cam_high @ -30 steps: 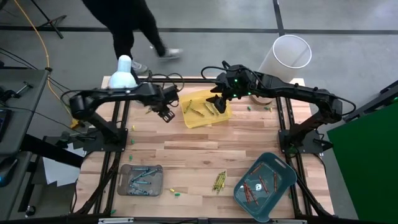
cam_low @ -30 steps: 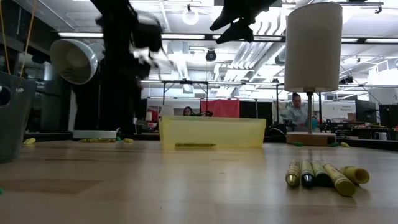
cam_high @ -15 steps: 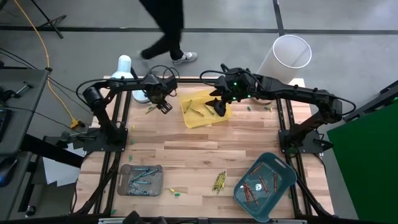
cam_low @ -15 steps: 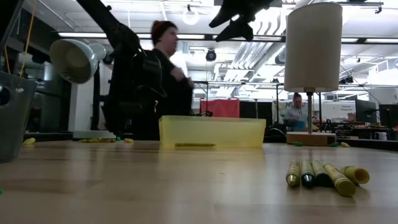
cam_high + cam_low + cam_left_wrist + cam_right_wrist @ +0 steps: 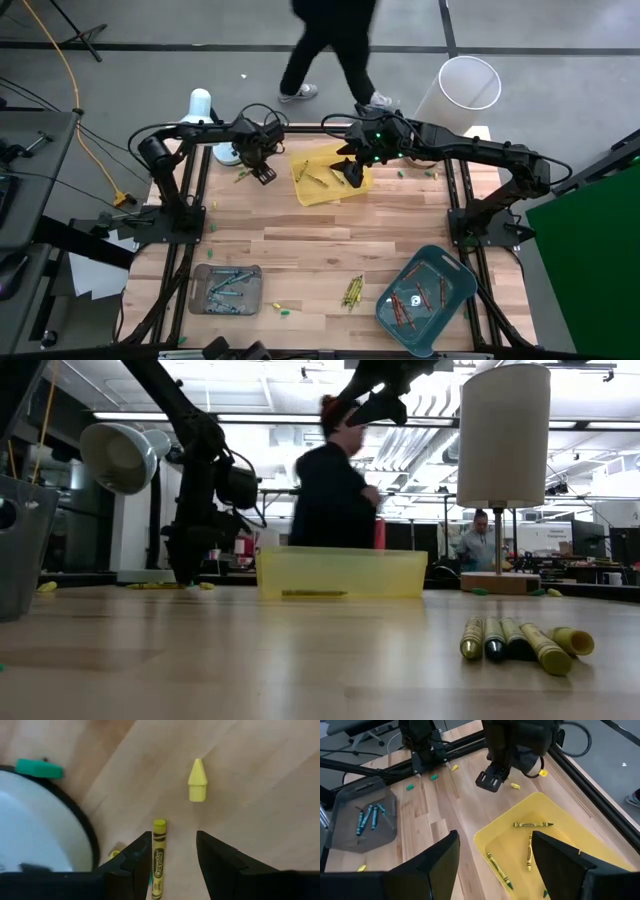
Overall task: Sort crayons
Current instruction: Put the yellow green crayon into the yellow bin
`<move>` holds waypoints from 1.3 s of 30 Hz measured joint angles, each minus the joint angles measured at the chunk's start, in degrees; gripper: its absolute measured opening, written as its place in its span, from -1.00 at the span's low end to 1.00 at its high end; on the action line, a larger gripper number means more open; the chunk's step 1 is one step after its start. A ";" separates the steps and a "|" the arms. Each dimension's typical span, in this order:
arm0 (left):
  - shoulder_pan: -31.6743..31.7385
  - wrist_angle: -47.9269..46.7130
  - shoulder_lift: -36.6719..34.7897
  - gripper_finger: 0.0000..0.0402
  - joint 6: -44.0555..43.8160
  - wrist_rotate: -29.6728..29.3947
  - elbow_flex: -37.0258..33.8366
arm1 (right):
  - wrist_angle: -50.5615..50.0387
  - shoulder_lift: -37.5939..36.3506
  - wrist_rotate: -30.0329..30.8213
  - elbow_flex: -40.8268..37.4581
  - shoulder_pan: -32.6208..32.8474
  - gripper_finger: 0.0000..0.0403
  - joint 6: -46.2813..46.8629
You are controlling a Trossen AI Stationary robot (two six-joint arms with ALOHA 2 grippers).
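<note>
Crayons: a yellow crayon [image 5: 158, 861] lies flat on the tabletop [image 5: 330, 235] at the far-left corner, directly between the fingers of the left end effector [image 5: 172, 860].
Left end effector: parted with nothing in its grip, fingers either side of the crayon without visibly touching it; by the look of it, lined up to close on the crayon.
Crayon axis: its long axis runs along the slot between the fingers, so they would close across its thin width; one end points forward from the wrist toward a loose yellow crayon tip [image 5: 197, 781] just ahead.
Close by: a white lamp base [image 5: 35, 825] beside the crayon, a green crayon stub [image 5: 38, 769] at its edge.
Right end effector [image 5: 350, 170]: wide open and empty, hanging above the yellow tray [image 5: 345, 188], apparently waiting.
Yellow tray: holds several yellow-olive crayons [image 5: 532, 824] at differing angles, probably the home for this colour.
Farther out: blue crayons in the grey tray [image 5: 205, 298], red-orange ones in the teal tray [image 5: 455, 300], a small bundle of crayons [image 5: 352, 291] unsorted near the front edge.
Background: a person [image 5: 335, 40] walks past behind the tabletop.
</note>
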 joint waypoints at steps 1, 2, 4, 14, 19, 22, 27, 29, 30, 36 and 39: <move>0.00 0.00 0.76 -0.30 -0.02 0.02 0.00 | 0.00 0.00 0.00 0.00 0.00 0.19 0.19; 0.00 0.02 1.59 -0.30 0.00 0.02 0.00 | -0.01 0.00 0.00 0.00 0.00 0.19 0.64; 0.00 -0.06 2.82 -0.30 -0.04 0.19 0.26 | -0.07 0.00 0.00 0.00 0.00 0.19 1.15; -1.17 -1.64 4.63 -0.51 2.37 2.63 0.31 | -1.72 0.02 -0.04 -0.02 0.00 0.19 1.07; -1.84 -2.97 4.32 -0.94 2.67 3.98 0.33 | -1.70 0.02 1.60 -0.02 0.00 0.19 0.96; -2.03 -3.61 2.24 -0.95 1.92 7.03 -0.09 | -1.69 0.02 2.05 -0.02 0.00 0.19 0.96; -2.86 -3.18 -6.17 -0.99 -0.49 13.63 -0.34 | -1.95 0.02 1.95 -0.02 0.00 0.19 0.15; -3.39 -2.48 -10.72 -0.99 -2.13 14.57 -1.31 | -2.17 0.02 1.92 -0.02 0.00 0.19 -0.53; -4.04 -1.26 -13.13 -0.99 -3.15 15.87 -1.54 | -2.30 0.02 1.91 -0.02 0.00 0.19 -0.60; -8.80 10.80 -28.71 -1.00 -8.58 21.08 -4.30 | -7.24 0.02 -3.27 -0.02 0.42 0.19 -0.43; -12.49 20.55 -35.96 -1.00 -11.69 23.30 -6.34 | -10.78 0.02 -5.04 -0.02 1.42 0.19 -2.41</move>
